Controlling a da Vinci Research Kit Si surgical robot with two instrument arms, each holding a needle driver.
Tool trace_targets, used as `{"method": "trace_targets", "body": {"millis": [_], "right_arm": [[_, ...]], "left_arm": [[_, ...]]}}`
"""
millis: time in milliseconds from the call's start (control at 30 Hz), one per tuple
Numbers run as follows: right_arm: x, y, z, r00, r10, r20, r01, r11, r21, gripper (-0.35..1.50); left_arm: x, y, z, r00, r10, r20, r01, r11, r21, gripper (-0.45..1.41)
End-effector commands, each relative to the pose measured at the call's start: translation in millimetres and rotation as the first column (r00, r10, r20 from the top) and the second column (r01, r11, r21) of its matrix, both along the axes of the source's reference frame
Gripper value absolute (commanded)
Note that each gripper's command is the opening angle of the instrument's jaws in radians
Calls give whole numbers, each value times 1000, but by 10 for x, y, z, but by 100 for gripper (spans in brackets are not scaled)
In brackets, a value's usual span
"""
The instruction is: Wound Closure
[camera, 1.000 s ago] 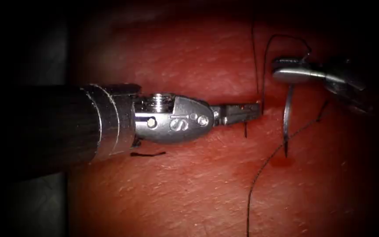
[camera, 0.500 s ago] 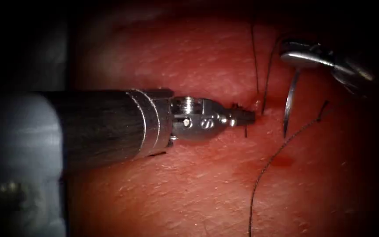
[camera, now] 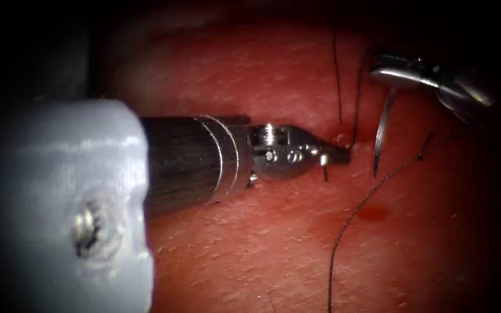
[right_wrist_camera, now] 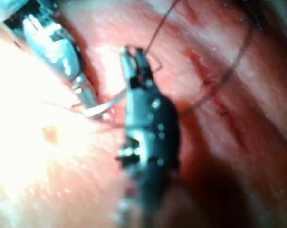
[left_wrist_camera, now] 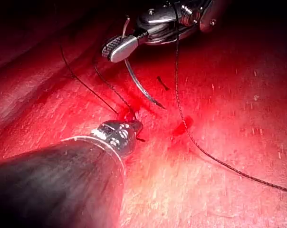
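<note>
My right tool [camera: 387, 72] is shut on the curved needle [camera: 382, 130] near its thread end, at the upper right of the tissue [camera: 250, 255]. The needle hangs downward with its point free above the surface, out of the tissue. My left tool [camera: 340, 154] lies across from the left, jaws shut, tips resting where two dark thread strands [camera: 336, 75] leave the tissue. I cannot tell whether it grips them. In the left wrist view the left tool [left_wrist_camera: 135, 126] sits below the needle [left_wrist_camera: 142, 90] and the right tool [left_wrist_camera: 117, 47]. The right wrist view has the right tool [right_wrist_camera: 134, 59] above the needle [right_wrist_camera: 103, 108].
A long slack thread [camera: 355, 214] curves down toward the near edge, also seen as thread [left_wrist_camera: 205, 149]. A small spot of red fluid [camera: 372, 213] lies right of it. Short cut thread ends [camera: 324, 171] stick up beside the left tool's tips.
The right tool lifted the needle up and slightly right, clear of the surface. The left tool's shaft slid farther in from the left, its tips staying at the thread's exit point.
</note>
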State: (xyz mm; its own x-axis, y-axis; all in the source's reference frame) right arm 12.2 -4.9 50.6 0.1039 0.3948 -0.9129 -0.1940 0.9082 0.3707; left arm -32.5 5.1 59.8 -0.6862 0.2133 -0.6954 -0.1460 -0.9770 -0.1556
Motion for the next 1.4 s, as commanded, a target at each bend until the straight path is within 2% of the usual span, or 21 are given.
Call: {"method": "trace_targets", "body": {"millis": [33, 333, 667, 967, 1100, 1300, 1400], "right_arm": [[8, -9, 4, 1000, -3, -2, 3, 1000, 4, -35], [10, -12, 2, 1000, -16, -1, 16, 1000, -8, -35], [18, -13, 6, 999, -34, -3, 34, 998, -45, -35], [27, -7, 14, 999, -49, 0, 48, 991, -128, -35], [30, -5, 27, 998, -55, 9, 55, 982, -181, -35], [29, -9, 42, 998, -66, 9, 67, 970, -235, -35], [30, -10, 43, 997, -75, 8, 75, 963, -258, -35]], "left_arm": [[-6, -3, 10, 1000, 4, -10, -4, 1000, 12, -45], [4, 12, 36, 999, 4, -35, -1, 997, 74, -45], [12, 23, 47, 998, -4, -67, 8, 998, 62, -45], [16, 14, 50, 987, 76, -140, -60, 992, 111, -45], [18, 9, 51, 979, 114, -171, -91, 987, 136, -45], [17, 7, 53, 976, 122, -179, -97, 985, 140, -45], [17, 8, 53, 975, 118, -186, -94, 986, 136, -37]]}}
